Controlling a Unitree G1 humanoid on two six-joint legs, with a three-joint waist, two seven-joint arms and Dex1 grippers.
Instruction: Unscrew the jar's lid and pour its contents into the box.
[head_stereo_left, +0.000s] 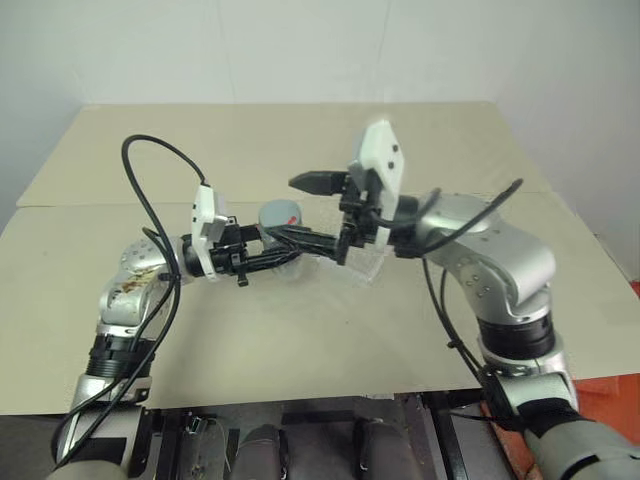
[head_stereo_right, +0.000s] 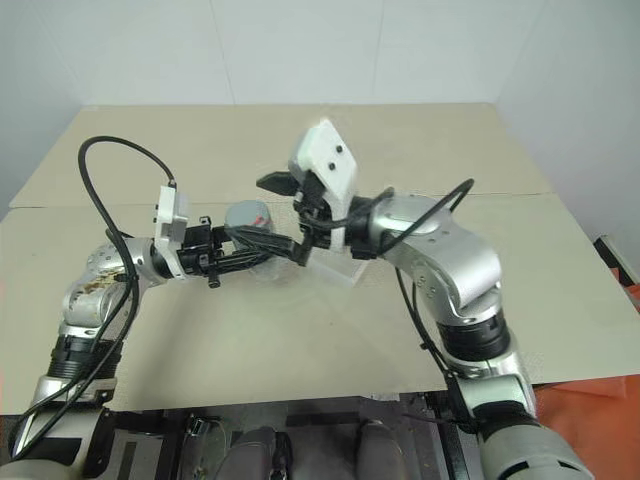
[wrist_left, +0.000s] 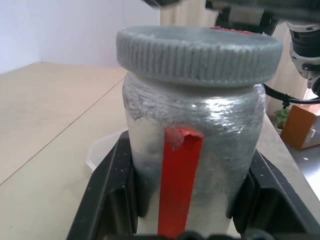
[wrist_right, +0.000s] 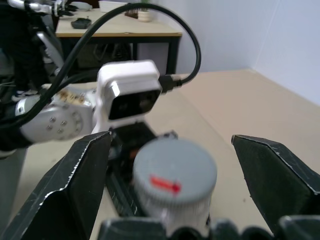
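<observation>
I have the small clear plastic jar clamped upright in my left pincer, one black finger on each side of it, held above the middle of the beige tabletop. The flat round grey ribbed lid sits on the jar's neck, a small red mark on its top. My right pincer hovers just above the lid with its jaws spread wide, clear of the rim on both sides. The shallow clear plastic box lies on the tabletop just right of the jar, under my right wrist. Bare tabletop runs wide to the left, right and far edges; a seam crosses it behind the arms. The jar's red vertical label strip carries no writing I can read.
</observation>
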